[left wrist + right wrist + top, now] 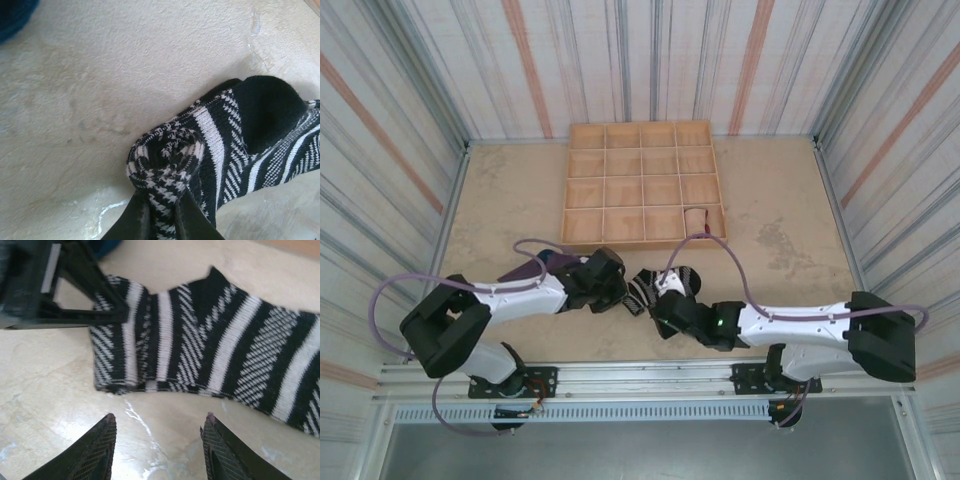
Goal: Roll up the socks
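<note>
- Striped sock [642, 285] – black and white – lies on the table [770, 220] near the front edge, between the two grippers and below the tray [567, 190].
- Its long axis runs roughly left to right across the table. The rolled end points toward the left arm; the flat, unrolled length trails off to the right.
- Left gripper [162, 200]: fingers pinched tight on the rolled end, with the coil of fabric bulging just past the fingertips.
- Right gripper [160, 420]: fingers about half spread and holding nothing. It hovers over bare table just short of the sock's near edge – not touching.
- Sock count: three.
  - The striped one, partly rolled.
  - One purple sock [535, 263], mostly hidden under the left arm.
  - One peach sock [694, 218], bundled in the tray's near right corner compartment.
- Tray count: one, wooden, four by four – sixteen compartments.
</note>
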Robot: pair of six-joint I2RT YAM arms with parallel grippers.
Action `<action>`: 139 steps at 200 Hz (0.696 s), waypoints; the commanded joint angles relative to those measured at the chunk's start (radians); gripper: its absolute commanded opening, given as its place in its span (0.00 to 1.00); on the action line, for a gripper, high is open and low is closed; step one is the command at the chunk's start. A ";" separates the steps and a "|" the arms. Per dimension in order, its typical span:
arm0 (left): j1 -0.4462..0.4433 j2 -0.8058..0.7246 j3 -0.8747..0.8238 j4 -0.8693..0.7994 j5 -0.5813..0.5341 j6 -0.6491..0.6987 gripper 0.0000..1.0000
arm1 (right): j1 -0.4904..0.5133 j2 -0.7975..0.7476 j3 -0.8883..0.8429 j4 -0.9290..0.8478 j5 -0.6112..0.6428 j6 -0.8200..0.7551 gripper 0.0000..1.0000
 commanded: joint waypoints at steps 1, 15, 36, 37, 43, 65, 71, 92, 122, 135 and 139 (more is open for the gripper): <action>-0.004 -0.026 -0.027 -0.057 -0.015 -0.030 0.00 | 0.086 0.076 0.050 0.034 0.183 -0.163 0.53; -0.004 -0.030 -0.033 -0.058 -0.013 -0.035 0.00 | 0.136 0.141 0.085 0.064 0.249 -0.222 0.57; -0.004 -0.029 -0.035 -0.056 -0.005 -0.035 0.00 | 0.181 0.248 0.132 0.100 0.322 -0.279 0.62; -0.004 -0.028 -0.035 -0.056 -0.004 -0.035 0.00 | 0.181 0.253 0.134 0.101 0.323 -0.280 0.62; -0.003 -0.027 -0.036 -0.054 0.000 -0.034 0.00 | 0.187 0.280 0.147 0.109 0.330 -0.288 0.62; -0.003 -0.021 -0.035 -0.049 0.015 -0.029 0.00 | 0.200 0.368 0.170 0.158 0.352 -0.307 0.62; -0.003 -0.020 -0.035 -0.049 0.015 -0.029 0.00 | 0.200 0.386 0.173 0.171 0.353 -0.310 0.62; -0.001 -0.016 -0.041 -0.040 0.027 -0.029 0.00 | 0.195 0.439 0.180 0.204 0.367 -0.308 0.60; 0.002 -0.013 -0.046 -0.027 0.044 -0.029 0.00 | 0.171 0.491 0.174 0.226 0.372 -0.280 0.50; 0.008 -0.008 -0.049 -0.014 0.063 -0.026 0.00 | 0.167 0.504 0.175 0.230 0.373 -0.272 0.37; 0.009 -0.006 -0.049 -0.011 0.068 -0.024 0.00 | 0.166 0.507 0.175 0.230 0.372 -0.267 0.33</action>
